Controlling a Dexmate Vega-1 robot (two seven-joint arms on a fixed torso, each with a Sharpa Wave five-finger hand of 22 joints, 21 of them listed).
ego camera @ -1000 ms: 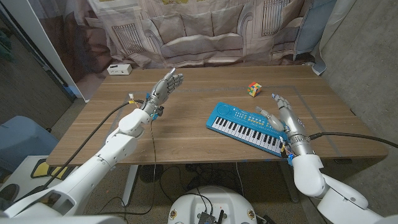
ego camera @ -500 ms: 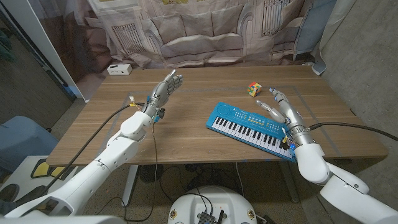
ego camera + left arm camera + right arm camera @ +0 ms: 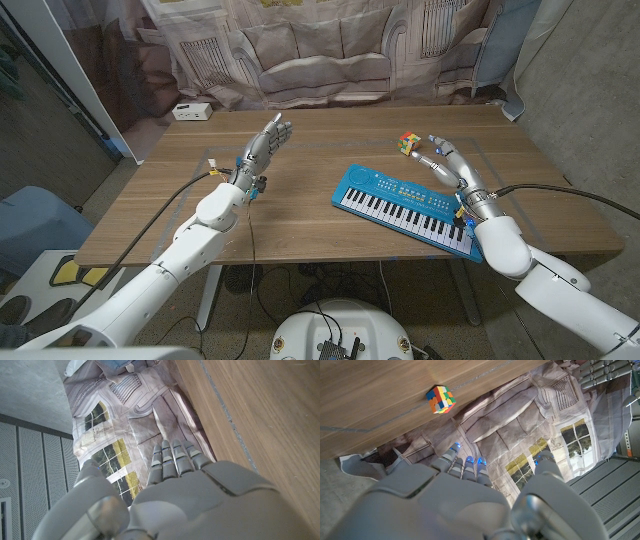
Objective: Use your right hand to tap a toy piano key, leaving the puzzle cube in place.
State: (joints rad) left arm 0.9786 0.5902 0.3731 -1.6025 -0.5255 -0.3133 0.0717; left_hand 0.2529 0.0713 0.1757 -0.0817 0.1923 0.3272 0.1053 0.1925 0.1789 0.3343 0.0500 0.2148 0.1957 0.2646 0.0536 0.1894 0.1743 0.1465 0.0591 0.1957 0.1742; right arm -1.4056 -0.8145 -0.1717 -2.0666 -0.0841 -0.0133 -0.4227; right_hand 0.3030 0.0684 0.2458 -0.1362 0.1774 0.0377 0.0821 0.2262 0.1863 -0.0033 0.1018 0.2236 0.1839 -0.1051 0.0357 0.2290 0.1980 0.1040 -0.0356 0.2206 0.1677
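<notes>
The piano (image 3: 404, 206) lay on the right half of the surface (image 3: 300, 215), near its front edge. Its long axis ran diagonally, from a far-left end to a near-right end that reached the surface's front edge. The white keys lined its near side and faced the robot; the blue button panel lay on its far side.

The right robot hand (image 3: 447, 161) hovered just beyond the piano's far edge, fingers spread wide and holding nothing.

The cube (image 3: 410, 143) sat well below and beyond those fingertips, a little to their left. That gap in height kept the risk low: any further reach or a sideways sweep would pass above the cube, and the hand appeared to sit beyond the keys.

The left robot hand (image 3: 269, 138) was raised over the left half, fingers straight, holding nothing, well apart from both things.
</notes>
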